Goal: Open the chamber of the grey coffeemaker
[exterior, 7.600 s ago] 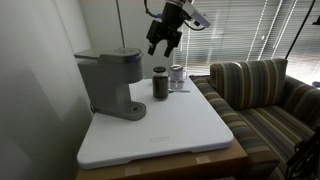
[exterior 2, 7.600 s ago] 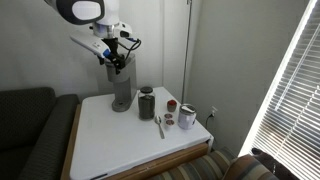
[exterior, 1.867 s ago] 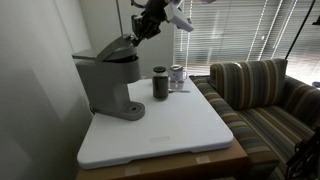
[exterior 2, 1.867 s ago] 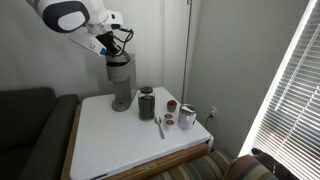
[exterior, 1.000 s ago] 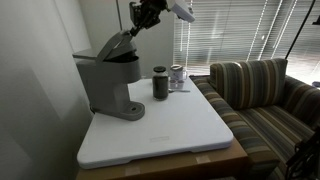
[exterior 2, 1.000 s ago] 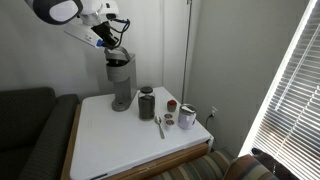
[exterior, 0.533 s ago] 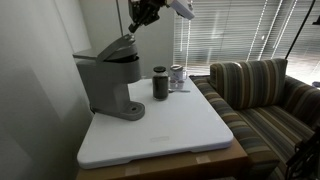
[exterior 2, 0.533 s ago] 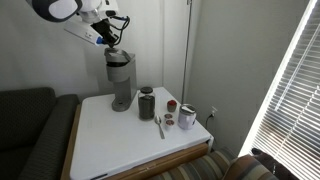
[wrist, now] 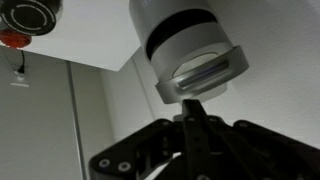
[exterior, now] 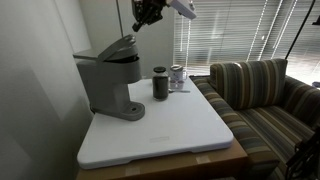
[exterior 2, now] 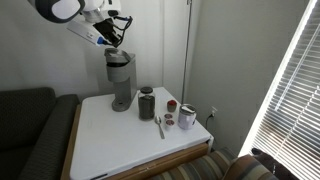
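Though the wrist view is dim, the gripper (wrist: 190, 128) shows its fingers pressed together with nothing between them; the pale round shape beyond is unclear. In an exterior view the grey coffeemaker (exterior: 108, 82) stands at the table's (exterior: 170, 128) 9 o'clock side, its chamber (exterior: 118, 47) tilted up at the front. Gripper at the chamber's 1 o'clock, closed; arm cut off by the frame top. Dark canister (exterior: 160, 83) at the machine's 3 o'clock.

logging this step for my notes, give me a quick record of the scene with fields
coffeemaker: grey coffeemaker upright near the back corner of the white table
chamber: chamber lid tilted up, partly open
gripper: gripper just above the raised lid, fingers together in the wrist view
nearby: dark canister and small jar beside the machine
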Available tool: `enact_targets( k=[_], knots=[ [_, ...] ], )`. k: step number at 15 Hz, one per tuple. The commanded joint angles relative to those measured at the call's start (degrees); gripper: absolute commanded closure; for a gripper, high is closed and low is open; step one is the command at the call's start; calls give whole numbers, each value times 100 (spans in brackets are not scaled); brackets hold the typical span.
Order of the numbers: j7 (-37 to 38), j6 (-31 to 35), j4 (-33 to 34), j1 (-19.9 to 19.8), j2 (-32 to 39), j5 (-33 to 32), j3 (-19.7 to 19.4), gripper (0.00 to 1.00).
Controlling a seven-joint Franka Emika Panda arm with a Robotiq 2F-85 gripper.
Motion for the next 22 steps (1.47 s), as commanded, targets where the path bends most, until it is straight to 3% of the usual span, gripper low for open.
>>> enact_targets(
  k=[1,3,4,5,10,14,19,22],
  knots=[
    [1206,397,-642,478,-423,-605,-781,100],
    [1678,212,-752,803,-496,-843,-1212,100],
    [1893,68,-774,717,-502,-1040,-1147,100],
    [2000,-42,-791,931,-529,-1054,-1367,100],
    [1750,-485,-527,684,-368,-940,-857,100],
    [1611,-646,-308,693,-231,-1019,-736,100],
    [1635,-886,-86,703,-91,-1140,-753,100],
    [1962,-982,-221,865,-219,-1386,-1017,100]
  ],
)
